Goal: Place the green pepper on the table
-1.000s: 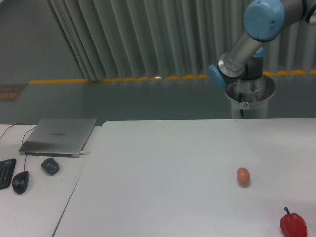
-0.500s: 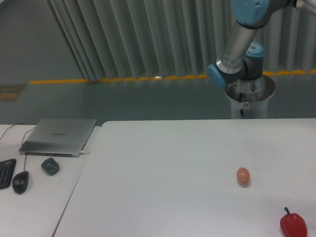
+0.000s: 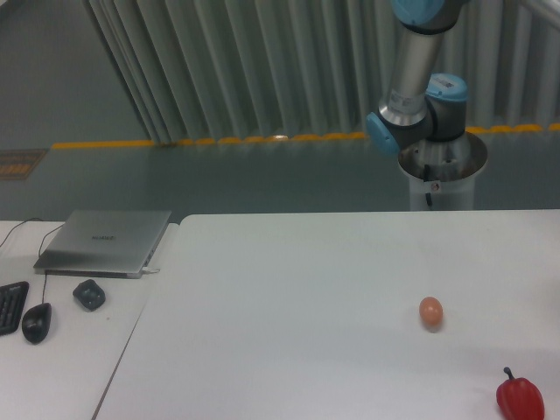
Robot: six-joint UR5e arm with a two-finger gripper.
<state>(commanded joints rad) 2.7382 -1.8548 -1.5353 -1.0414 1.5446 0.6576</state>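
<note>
The green pepper is out of view. The large white table (image 3: pixel 289 297) fills the lower part of the camera view. Only the arm's base and lower links (image 3: pixel 418 96) show, behind the table's far right edge, rising out of the top of the frame. The gripper itself is out of view.
A brown egg (image 3: pixel 430 312) lies on the table at the right. A red pepper (image 3: pixel 520 398) with a dark stem sits at the front right corner. On the smaller desk to the left are a closed laptop (image 3: pixel 105 242), a mouse (image 3: pixel 36 322), a small dark object (image 3: pixel 89 294) and a keyboard edge (image 3: pixel 10 306).
The arm's upper link has swung up and toward vertical, its elbow joint rising to the top edge of the frame. Nothing on the table has moved.
</note>
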